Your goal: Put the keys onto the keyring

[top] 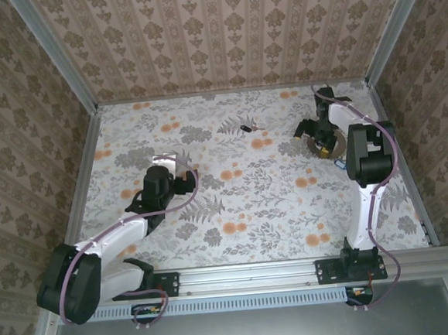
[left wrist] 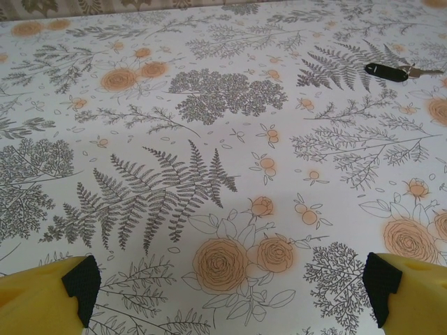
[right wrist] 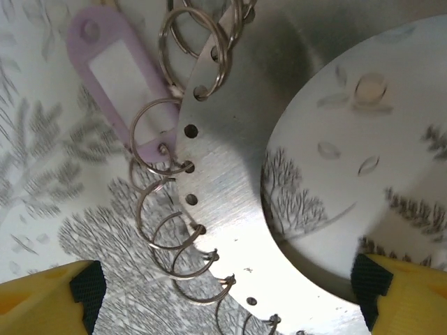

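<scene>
The key [top: 246,128], tiny with a black oval head, lies on the floral table top at the back middle. In the left wrist view the key [left wrist: 388,71] is far ahead at the upper right, its thin blade pointing right. My left gripper [left wrist: 232,293] is open above bare cloth, well short of the key. The keyring [right wrist: 230,174] is a broad flat metal hoop with a row of small holes that carry several thin split rings [right wrist: 164,209]. My right gripper [right wrist: 225,293] hangs open just above the hoop's band, one finger on each side of it. From above, the keyring [top: 319,143] sits at the back right under that gripper [top: 314,133].
A pale purple tag [right wrist: 119,77] hangs from one split ring at the hoop's outer edge. Wallpapered walls [top: 221,36] close the table on three sides, the right wall near the keyring. A metal rail [top: 248,276] runs along the near edge.
</scene>
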You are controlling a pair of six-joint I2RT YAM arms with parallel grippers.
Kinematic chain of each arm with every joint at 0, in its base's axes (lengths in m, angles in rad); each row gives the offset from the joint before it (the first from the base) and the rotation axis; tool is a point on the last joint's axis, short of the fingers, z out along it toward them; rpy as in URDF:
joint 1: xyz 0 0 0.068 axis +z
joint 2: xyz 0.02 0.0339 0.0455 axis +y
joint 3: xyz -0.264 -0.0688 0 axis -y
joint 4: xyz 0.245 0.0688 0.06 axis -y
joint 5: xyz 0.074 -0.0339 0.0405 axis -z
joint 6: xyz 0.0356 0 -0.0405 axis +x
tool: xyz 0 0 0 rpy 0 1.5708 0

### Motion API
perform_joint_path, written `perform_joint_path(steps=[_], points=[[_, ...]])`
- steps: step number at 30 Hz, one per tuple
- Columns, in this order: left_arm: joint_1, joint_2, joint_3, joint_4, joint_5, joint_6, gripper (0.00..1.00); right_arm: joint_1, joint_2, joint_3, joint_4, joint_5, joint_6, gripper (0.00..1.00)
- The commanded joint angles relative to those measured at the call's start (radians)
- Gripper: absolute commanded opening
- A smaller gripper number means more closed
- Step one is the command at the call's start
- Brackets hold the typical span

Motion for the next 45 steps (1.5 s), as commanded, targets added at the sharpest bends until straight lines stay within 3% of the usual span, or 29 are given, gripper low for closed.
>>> perform_joint_path(steps=[1,6,8,19,28,31,34,39,42,45], points=[[-0.004,-0.029,0.008,-0.014,-0.035,-0.005,1.0,0.064,-0.022,-0.068,-0.124,-0.072,-0.03,0.94],[-0.004,-0.038,0.0,-0.009,-0.039,-0.007,1.0,0.193,-0.051,-0.156,-0.15,-0.107,-0.049,0.94],[-0.004,-0.048,-0.008,-0.006,-0.041,-0.008,1.0,0.262,-0.054,-0.156,-0.22,-0.049,-0.071,0.94],[0.001,-0.089,-0.047,0.012,-0.076,-0.029,1.0,0.61,-0.175,-0.189,-0.248,-0.142,-0.132,0.97],[0.013,-0.083,-0.046,0.007,-0.084,-0.049,1.0,0.812,-0.275,-0.197,-0.17,-0.325,-0.19,0.96],[0.018,-0.083,-0.044,0.005,-0.079,-0.053,1.0,0.804,-0.373,-0.263,-0.087,-0.251,-0.173,0.95],[0.023,-0.09,-0.045,-0.001,-0.078,-0.056,1.0,0.715,-0.455,-0.367,-0.001,-0.163,-0.109,0.88],[0.023,-0.15,-0.063,-0.012,-0.07,-0.057,1.0,0.595,-0.448,-0.529,0.123,-0.281,-0.037,0.61],[0.025,-0.237,-0.043,-0.12,-0.063,-0.087,1.0,0.591,-0.433,-0.56,0.134,-0.28,-0.064,0.52],[0.028,-0.323,-0.023,-0.223,-0.071,-0.146,1.0,0.591,-0.407,-0.591,0.159,-0.292,-0.057,0.51]])
